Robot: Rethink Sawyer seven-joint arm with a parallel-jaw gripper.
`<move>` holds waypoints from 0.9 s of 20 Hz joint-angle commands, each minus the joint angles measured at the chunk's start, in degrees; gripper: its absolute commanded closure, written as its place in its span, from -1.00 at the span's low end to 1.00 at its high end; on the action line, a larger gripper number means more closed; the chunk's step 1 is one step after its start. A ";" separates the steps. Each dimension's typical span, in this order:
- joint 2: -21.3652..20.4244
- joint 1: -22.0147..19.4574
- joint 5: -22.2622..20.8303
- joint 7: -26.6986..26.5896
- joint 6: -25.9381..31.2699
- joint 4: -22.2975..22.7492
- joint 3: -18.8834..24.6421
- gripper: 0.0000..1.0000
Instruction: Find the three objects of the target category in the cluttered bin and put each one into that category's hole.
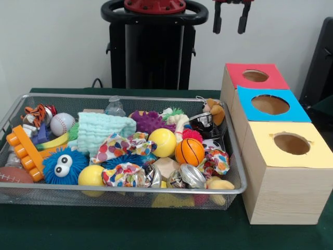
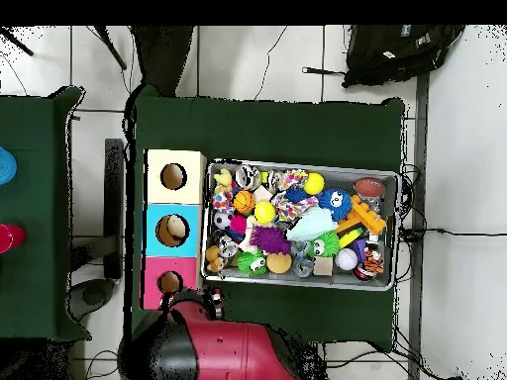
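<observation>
Black two-finger gripper (image 1: 230, 23) parked high near the red arm (image 2: 233, 351), fingers spread apart, holding nothing. Silver wire-mesh bin (image 1: 130, 99) packed with toys: orange mini basketball (image 1: 189, 151), yellow ball (image 1: 163, 142), white baseball (image 1: 62, 124), blue fuzzy googly-eyed ball (image 1: 64, 165). Target category unclear from here. Beside the bin, wooden boxes with round holes: red-topped (image 1: 255, 76), blue-topped (image 1: 270, 104), yellow-topped (image 1: 291, 144).

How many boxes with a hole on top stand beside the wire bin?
3, in a row touching each other beside the bin: the red-topped box farthest back, the blue-topped box in the middle, the yellow-topped box nearest the camera.
</observation>
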 commanded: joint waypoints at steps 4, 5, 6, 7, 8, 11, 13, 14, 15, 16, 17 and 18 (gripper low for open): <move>6.49 -3.74 -3.11 6.65 -7.76 -1.25 1.31 -1.00; 6.92 -4.01 -3.19 6.79 -8.71 -0.95 1.25 -1.00; 7.26 -4.15 -3.29 6.83 -9.28 -0.89 1.21 -1.00; 7.95 -4.37 -3.63 6.87 -10.46 -0.78 1.08 -1.00; 8.33 -4.61 -3.73 6.76 -10.92 -0.75 1.13 -1.00; 9.41 -5.48 -4.54 6.35 -12.05 -0.68 1.20 -1.00; 9.52 -5.66 -5.13 6.01 -11.63 -0.90 0.82 -1.00; 9.46 -5.84 -5.31 5.88 -11.53 -0.83 0.84 -1.00; 9.53 -6.01 -5.64 5.58 -11.28 -1.06 0.70 -1.00; 9.54 -6.21 -5.86 5.48 -11.32 -1.01 0.71 -1.00; 9.79 -6.37 -6.23 5.34 -11.28 -1.23 0.56 -1.00; 9.93 -6.53 -6.55 5.32 -11.39 -1.23 0.52 -1.00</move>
